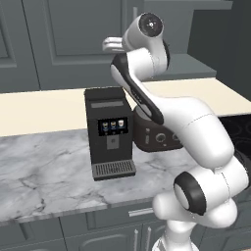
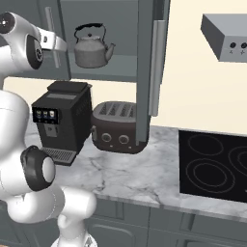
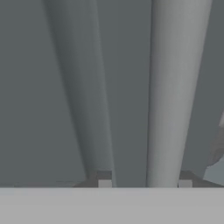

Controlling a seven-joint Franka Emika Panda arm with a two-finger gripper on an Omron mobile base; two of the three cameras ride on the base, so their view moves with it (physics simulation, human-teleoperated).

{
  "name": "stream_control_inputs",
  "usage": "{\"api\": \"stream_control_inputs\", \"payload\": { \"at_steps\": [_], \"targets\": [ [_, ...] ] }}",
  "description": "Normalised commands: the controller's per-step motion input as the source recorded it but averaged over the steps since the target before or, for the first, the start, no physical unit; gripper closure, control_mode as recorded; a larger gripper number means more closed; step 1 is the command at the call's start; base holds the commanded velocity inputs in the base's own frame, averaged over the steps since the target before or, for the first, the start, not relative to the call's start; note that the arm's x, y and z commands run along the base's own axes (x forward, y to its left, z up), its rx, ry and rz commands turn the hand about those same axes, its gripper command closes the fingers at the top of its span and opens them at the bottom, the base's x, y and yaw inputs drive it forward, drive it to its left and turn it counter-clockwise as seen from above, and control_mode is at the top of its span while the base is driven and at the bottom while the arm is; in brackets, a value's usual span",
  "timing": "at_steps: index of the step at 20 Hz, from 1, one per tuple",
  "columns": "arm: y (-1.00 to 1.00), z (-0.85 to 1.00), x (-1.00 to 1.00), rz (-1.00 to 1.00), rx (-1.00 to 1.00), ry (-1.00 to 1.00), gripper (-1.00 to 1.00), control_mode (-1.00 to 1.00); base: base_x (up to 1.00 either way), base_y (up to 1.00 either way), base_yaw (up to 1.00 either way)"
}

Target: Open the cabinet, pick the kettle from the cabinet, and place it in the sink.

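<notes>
From the hand camera I see my gripper (image 3: 145, 183) with its two dark tips standing either side of a pale vertical bar handle (image 3: 170, 96), jaws partly spread and straddling it; whether the pads actually press it I cannot tell. That placement makes sense to me: the bar gives the leverage to swing a door of the cabinet (image 2: 144, 62).

On the marble surface (image 2: 140, 181), a black coffee machine (image 2: 60, 120) sits at about 9 o'clock of the dark brown toaster (image 2: 116, 126), the two just beside each other. The black stovetop (image 2: 214, 166) lies at 3 o'clock.

Farther up, the kettle (image 2: 92, 47) stands upright on the cabinet shelf, spout toward 3 o'clock (one door already hangs open beside it).

The coffee machine's small lit screen is too blurred to read; I find no legible brand anywhere.
</notes>
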Motion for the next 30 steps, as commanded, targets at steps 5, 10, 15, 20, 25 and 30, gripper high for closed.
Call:
{"api": "stream_control_inputs", "payload": {
  "at_steps": [5, 10, 15, 20, 25, 30],
  "targets": [
    [0.47, -0.01, -0.23, -0.02, 0.00, 0.00, 1.00, -1.00, 0.00, 0.00, 0.00],
    [0.45, 0.00, -0.27, -0.02, -0.02, -0.03, 1.00, -1.00, 0.00, 0.00, 0.00],
    [0.42, 0.00, -0.30, -0.04, -0.06, -0.04, 1.00, -1.00, 0.00, 0.00, 0.00],
    [0.41, 0.01, -0.31, -0.06, -0.05, -0.02, 1.00, -1.00, 0.00, 0.00, 0.00],
    [0.40, 0.05, -0.31, -0.10, -0.01, 0.00, 1.00, -1.00, 0.00, 0.00, 0.00],
    [0.42, 0.03, -0.32, -0.13, 0.00, 0.00, 1.00, -1.00, 0.00, 0.00, 0.00]
  ]
}}
